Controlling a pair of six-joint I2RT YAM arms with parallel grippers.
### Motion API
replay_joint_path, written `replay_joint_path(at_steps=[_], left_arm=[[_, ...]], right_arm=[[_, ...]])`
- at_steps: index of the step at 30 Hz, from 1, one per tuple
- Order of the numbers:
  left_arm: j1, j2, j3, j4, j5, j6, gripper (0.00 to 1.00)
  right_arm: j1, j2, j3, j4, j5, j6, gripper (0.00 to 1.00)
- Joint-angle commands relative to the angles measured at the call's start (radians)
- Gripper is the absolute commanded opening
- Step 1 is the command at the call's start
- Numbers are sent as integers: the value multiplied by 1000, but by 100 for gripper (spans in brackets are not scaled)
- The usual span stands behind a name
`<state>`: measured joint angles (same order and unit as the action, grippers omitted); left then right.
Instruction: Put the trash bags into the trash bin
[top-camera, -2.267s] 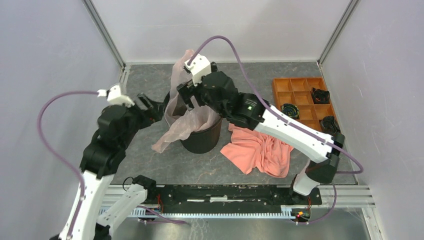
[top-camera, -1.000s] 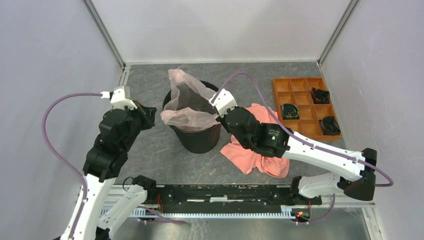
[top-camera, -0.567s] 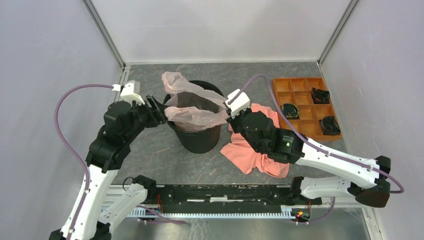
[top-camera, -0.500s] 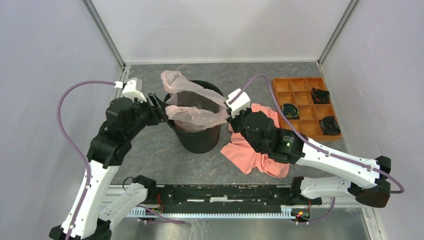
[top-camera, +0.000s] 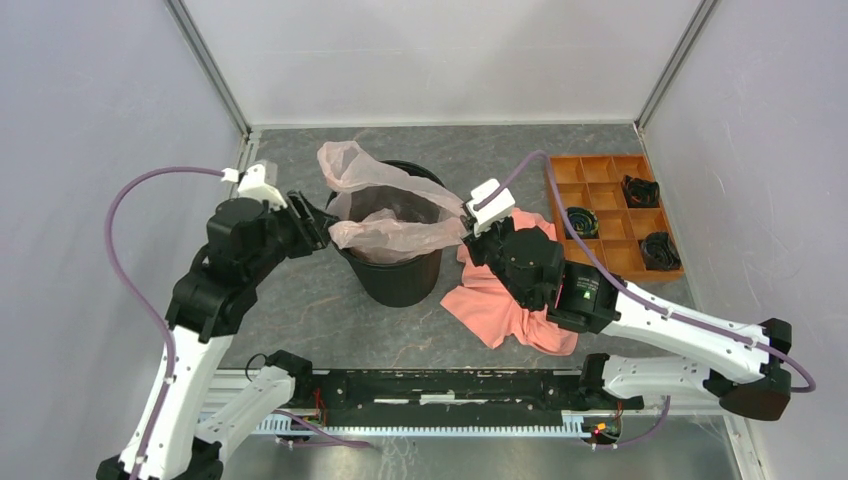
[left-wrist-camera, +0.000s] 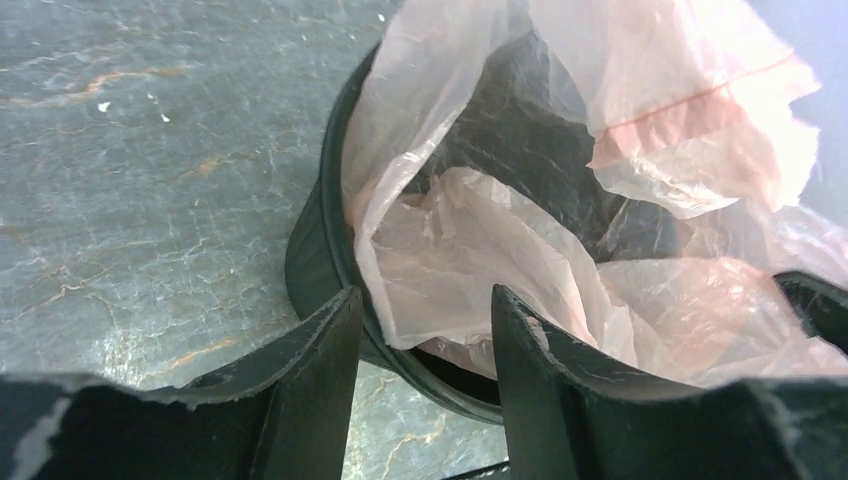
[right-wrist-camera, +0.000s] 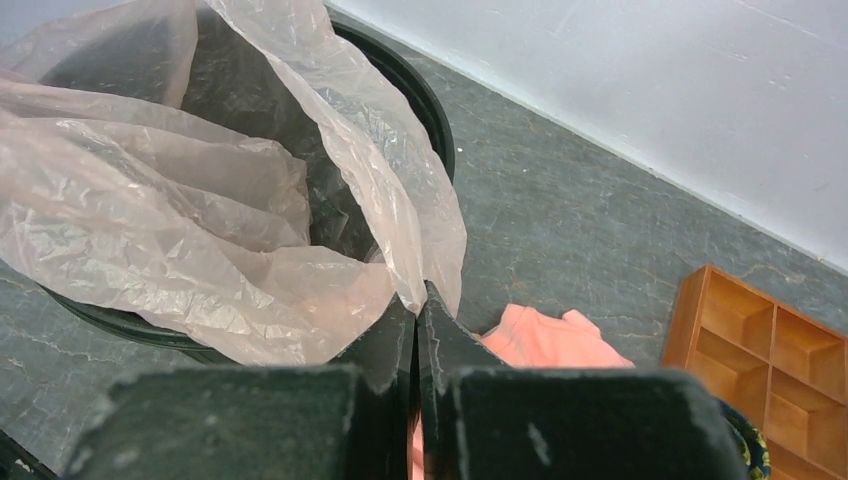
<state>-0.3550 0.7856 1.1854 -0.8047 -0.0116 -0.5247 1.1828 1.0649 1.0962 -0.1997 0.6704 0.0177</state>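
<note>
The pale pink trash bag (top-camera: 385, 228) lies spread across the mouth of the black trash bin (top-camera: 400, 282), with one loop sticking up at the far left rim. My right gripper (top-camera: 467, 227) is shut on the bag's right edge, just outside the bin's right rim, and the film runs taut to it. In the right wrist view the bag (right-wrist-camera: 200, 230) ends pinched at the closed gripper (right-wrist-camera: 421, 296). My left gripper (top-camera: 320, 222) stands open at the bin's left rim. In the left wrist view the bag's edge (left-wrist-camera: 470, 260) and the bin rim (left-wrist-camera: 318, 235) lie just beyond the open gripper (left-wrist-camera: 422, 305).
A coral-orange cloth (top-camera: 515, 300) lies crumpled right of the bin, under my right arm. An orange compartment tray (top-camera: 580, 172) with black items stands at the back right. Walls close in the back and both sides.
My right gripper has closed on the bag's right edge, just past the bin rim. My left gripper has narrowed its opening and dropped slightly at the bin's left rim.
</note>
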Motion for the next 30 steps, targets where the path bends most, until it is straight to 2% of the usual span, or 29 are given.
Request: replay_joint_path(at_steps=[1, 7, 15, 20, 23, 25, 30], left_arm=[[1, -35, 45, -55, -111, -97, 60], [1, -15, 18, -61, -94, -162, 59], [1, -7, -30, 37, 37, -203, 45], [1, 9, -37, 34, 42, -195, 42], [2, 13, -39, 35, 32, -177, 22], [1, 11, -27, 23, 16, -152, 3], [1, -32, 12, -73, -177, -82, 2]], right_arm=[[2, -28, -16, 52, 9, -10, 1], [3, -57, -42, 74, -13, -10, 1], [3, -73, -62, 79, -33, -1, 1], [2, -81, -67, 81, -31, -1, 1], [3, -82, -71, 83, -32, -1, 1], [3, -81, -75, 81, -36, 0, 1], [3, -97, -107, 59, -53, 13, 1]])
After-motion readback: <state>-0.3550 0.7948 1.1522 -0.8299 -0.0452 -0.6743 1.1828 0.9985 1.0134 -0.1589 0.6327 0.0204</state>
